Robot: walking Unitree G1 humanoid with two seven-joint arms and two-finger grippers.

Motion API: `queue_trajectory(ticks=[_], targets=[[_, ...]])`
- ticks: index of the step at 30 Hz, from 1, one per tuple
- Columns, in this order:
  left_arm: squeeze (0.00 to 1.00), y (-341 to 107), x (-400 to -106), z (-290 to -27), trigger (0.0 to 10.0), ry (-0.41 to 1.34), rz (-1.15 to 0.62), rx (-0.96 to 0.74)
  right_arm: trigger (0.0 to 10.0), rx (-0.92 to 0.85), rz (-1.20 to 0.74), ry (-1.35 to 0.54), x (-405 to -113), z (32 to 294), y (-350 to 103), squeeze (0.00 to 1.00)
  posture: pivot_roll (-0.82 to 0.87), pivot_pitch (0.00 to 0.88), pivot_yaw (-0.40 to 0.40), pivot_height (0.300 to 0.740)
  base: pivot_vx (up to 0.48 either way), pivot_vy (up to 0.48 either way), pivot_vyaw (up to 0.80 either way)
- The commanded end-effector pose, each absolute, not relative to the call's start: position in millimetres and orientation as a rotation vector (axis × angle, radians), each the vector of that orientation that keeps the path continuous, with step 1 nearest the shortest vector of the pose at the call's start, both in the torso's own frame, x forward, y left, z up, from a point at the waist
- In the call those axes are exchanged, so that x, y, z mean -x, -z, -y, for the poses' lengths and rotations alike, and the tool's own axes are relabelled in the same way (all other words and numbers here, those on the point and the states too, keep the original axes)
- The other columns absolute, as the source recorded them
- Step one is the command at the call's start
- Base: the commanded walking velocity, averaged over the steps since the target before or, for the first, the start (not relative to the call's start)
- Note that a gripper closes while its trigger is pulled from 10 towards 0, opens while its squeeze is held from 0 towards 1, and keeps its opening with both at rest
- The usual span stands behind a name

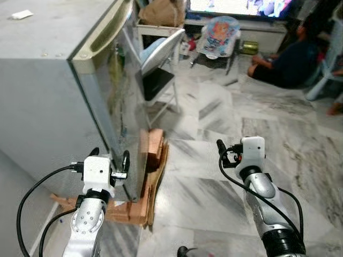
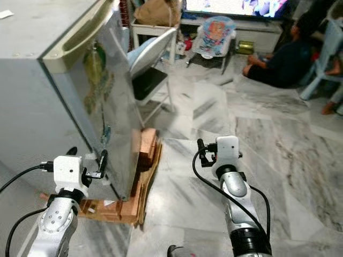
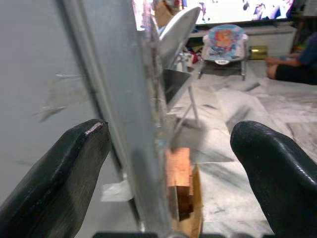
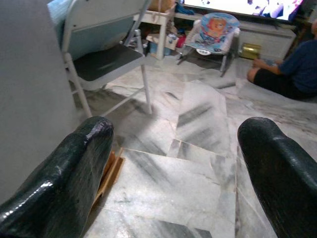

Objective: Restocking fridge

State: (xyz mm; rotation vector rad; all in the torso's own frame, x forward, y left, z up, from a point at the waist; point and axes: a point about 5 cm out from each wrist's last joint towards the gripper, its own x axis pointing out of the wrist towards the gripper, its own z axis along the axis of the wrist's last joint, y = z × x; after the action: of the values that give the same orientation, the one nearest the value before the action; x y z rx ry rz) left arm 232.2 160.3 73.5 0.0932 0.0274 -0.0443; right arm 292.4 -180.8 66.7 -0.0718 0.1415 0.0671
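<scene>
Left gripper (image 1: 111,160) is reaching up to the front corner of the fridge (image 1: 48,91), with its two black fingers spread wide apart. One finger is sitting on the grey side wall and the other is out past the shiny door (image 2: 110,101), so the door edge is lying in the gap between them. It looks like it is getting ready to pinch that edge and pull the door open. It is not squeezing anything yet. The door is looking shut.

Right gripper (image 1: 228,152) is hanging out over the marble floor (image 1: 214,187), fingers wide too and holding nothing, maybe waiting to help.

Wooden blocks and cardboard (image 1: 150,176) are lying under the fridge, lifting it off the floor. Behind it a folding chair (image 1: 161,59) is standing. Farther off, a baby bouncer (image 1: 218,35) is sitting near a person (image 1: 284,61) on the floor.
</scene>
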Motion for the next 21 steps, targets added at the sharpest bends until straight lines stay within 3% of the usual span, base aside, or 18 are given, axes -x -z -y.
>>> queue_trajectory(ticks=[1,9,21], targets=[[0.0,-72,-233,-161,10.0,0.04,-0.033,-0.1,10.0,0.077,-0.148,-0.07,-292,181,-67,0.0,0.0,0.032,0.008,0.74,0.0,0.0,-0.8],[0.0,-71,-235,-168,10.0,0.014,-0.046,-0.113,10.0,0.076,-0.149,-0.071,-291,181,-66,0.0,0.0,0.039,0.01,0.74,0.0,0.0,-0.8],[0.0,-75,-261,-175,10.0,-0.002,-0.028,-0.136,10.0,0.094,-0.182,-0.128,-286,174,-62,0.0,-0.02,0.061,-0.001,0.74,0.0,0.0,0.0]])
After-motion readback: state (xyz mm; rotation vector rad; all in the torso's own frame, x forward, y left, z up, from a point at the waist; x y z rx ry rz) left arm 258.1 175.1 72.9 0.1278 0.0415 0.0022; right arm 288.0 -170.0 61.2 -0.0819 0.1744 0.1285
